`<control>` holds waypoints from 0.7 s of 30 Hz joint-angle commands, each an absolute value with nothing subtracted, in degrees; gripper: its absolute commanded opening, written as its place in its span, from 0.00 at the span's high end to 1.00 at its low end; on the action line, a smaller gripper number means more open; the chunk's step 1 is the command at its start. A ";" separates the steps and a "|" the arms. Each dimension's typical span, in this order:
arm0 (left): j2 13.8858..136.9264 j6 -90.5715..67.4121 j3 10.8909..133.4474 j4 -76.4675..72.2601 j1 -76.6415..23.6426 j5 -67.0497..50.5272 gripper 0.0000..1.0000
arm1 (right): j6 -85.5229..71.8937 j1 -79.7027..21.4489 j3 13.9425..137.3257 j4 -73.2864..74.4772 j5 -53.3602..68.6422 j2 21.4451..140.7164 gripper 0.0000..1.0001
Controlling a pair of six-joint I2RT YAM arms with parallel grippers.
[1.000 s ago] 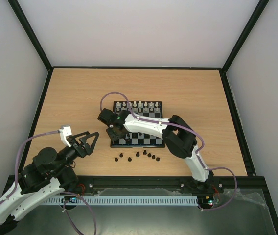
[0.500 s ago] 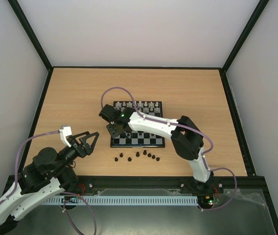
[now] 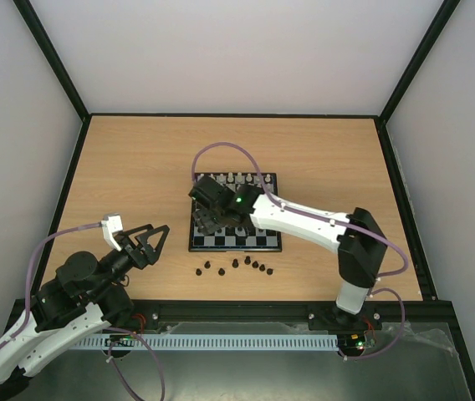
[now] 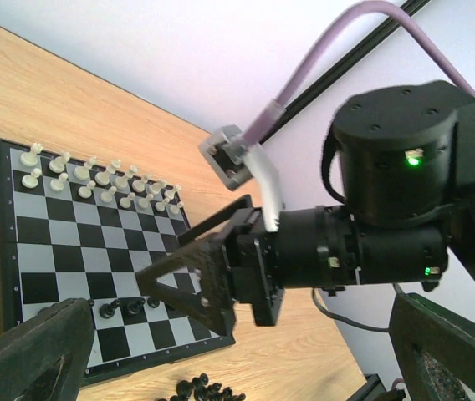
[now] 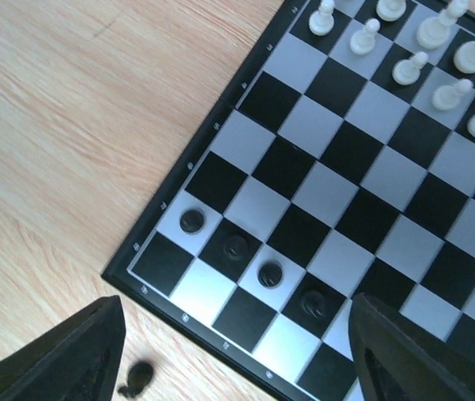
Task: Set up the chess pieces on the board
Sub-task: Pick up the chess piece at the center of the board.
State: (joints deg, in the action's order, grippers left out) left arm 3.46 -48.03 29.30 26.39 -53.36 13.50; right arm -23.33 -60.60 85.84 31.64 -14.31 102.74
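The board (image 3: 258,239) lies mid-table, white pieces (image 3: 237,178) along its far rows. My right gripper (image 3: 206,219) hovers over its left near corner, open, nothing between its fingers (image 5: 62,359). Below it, several dark chess pieces stand in a diagonal line on the second row, from one (image 5: 191,220) to another (image 5: 314,302). Several more dark pieces (image 3: 236,266) lie loose on the wood in front of the board; one (image 5: 137,378) shows by the corner. My left gripper (image 3: 160,244) is open and empty, off to the board's left.
The left wrist view shows the right gripper (image 4: 160,259) above the board (image 4: 53,251), with the loose dark pieces (image 4: 204,390) near the frame's bottom. Black rails (image 3: 70,192) and white walls enclose the wooden table (image 3: 129,167).
My right gripper has spread its jaws wide and shifted right over the board's left side, while the elbow swung out to the right. The left arm has not moved.
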 commanded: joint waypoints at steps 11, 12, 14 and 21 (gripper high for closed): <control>5.13 -47.29 29.28 25.06 -53.53 13.27 0.01 | -25.60 -60.33 68.27 29.88 -17.28 82.32 0.01; 5.24 -47.30 29.27 25.09 -53.53 13.25 0.00 | -25.84 -60.30 66.75 29.82 -17.50 81.02 0.01; 5.43 -47.24 29.28 25.05 -53.54 13.19 0.01 | -26.37 -60.33 64.41 29.43 -17.54 78.51 0.01; 6.68 -47.02 29.27 24.75 -53.57 12.44 0.01 | -29.24 -60.36 54.98 27.63 -17.93 70.79 0.02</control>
State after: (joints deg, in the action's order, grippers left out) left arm 5.32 -47.92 29.30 26.04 -53.36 13.32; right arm -26.72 -60.60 59.61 28.16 -16.60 74.30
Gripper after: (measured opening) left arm 0.994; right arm 0.986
